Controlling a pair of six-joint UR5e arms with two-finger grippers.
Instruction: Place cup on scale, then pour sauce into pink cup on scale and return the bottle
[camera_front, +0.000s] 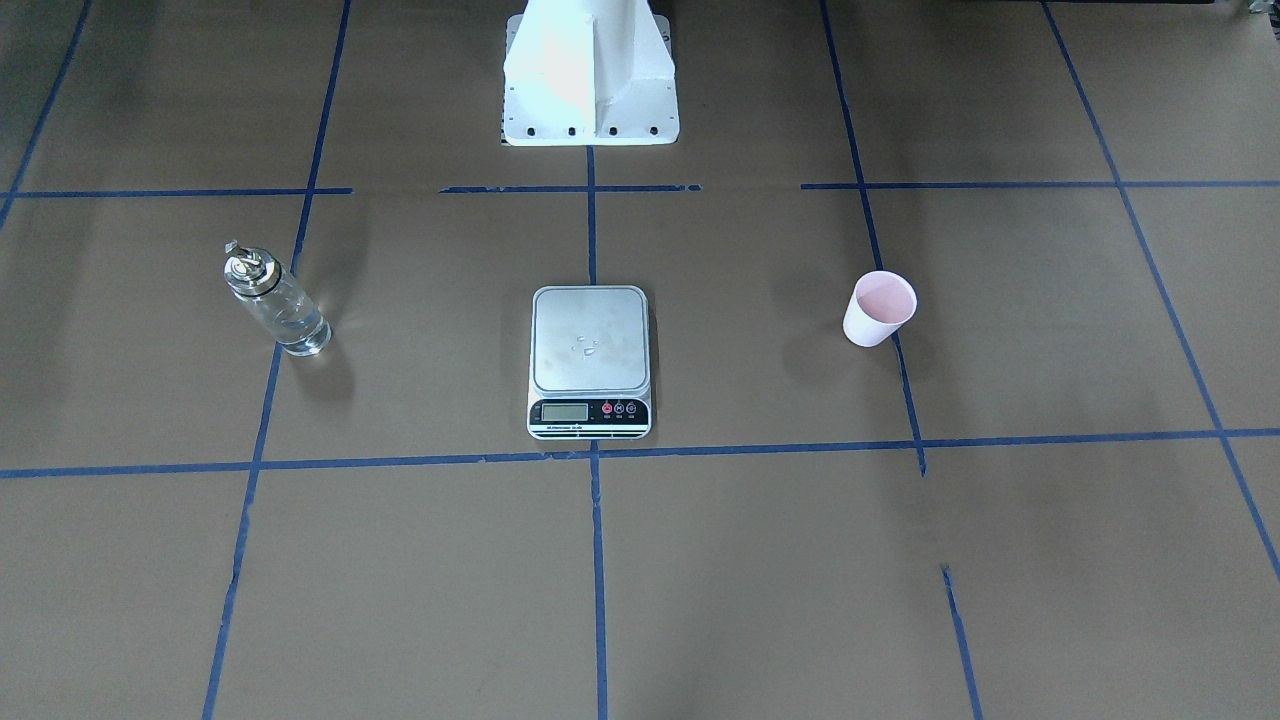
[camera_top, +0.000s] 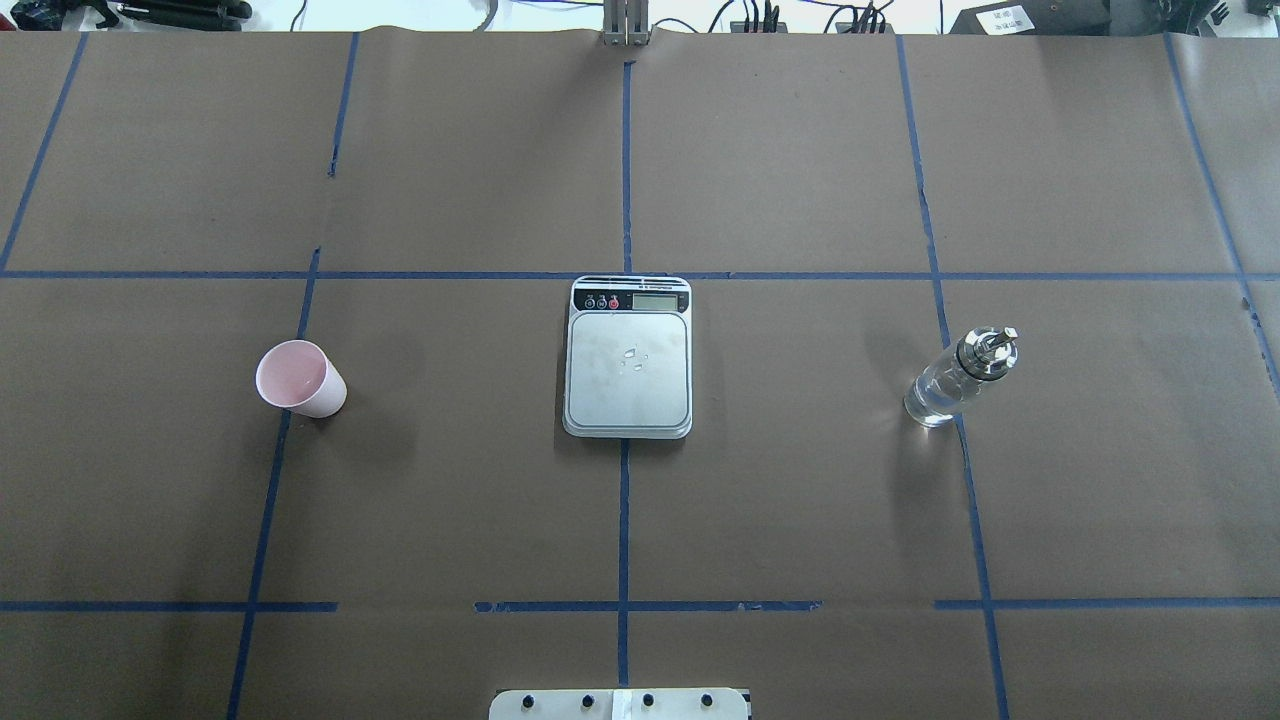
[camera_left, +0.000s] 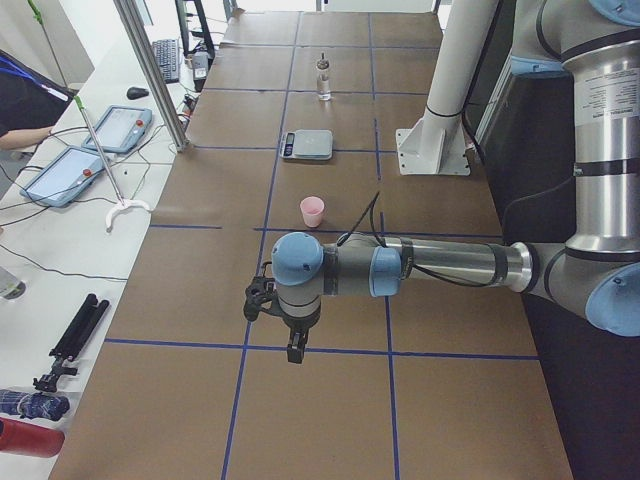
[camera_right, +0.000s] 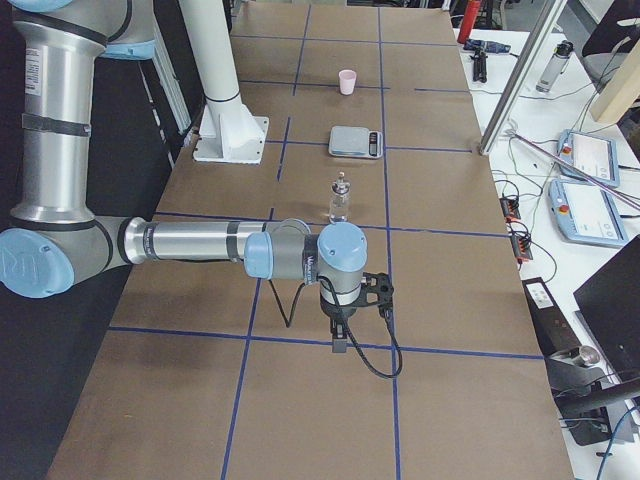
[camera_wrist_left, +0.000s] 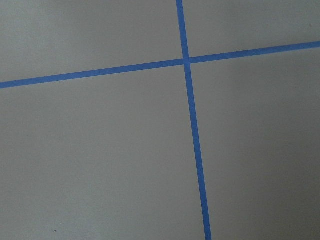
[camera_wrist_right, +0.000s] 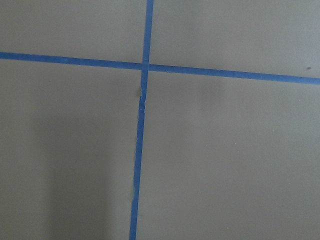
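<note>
The cup (camera_top: 300, 378) stands upright, well apart from the scale (camera_top: 628, 370), on the left arm's side. I judge it light and easily crushed, so I would pinch softly below its rim. Whether the left gripper (camera_left: 296, 350) and the right gripper (camera_right: 340, 340) are spread, I cannot tell.

Scale (camera_front: 589, 338) brushed steel; bottle (camera_front: 285, 315) clear glass w/ shiny metal cap; cup (camera_front: 872, 325) matt paper.

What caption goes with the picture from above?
A pink cup, a scale and a glass bottle stand apart in a row on the table.
</note>
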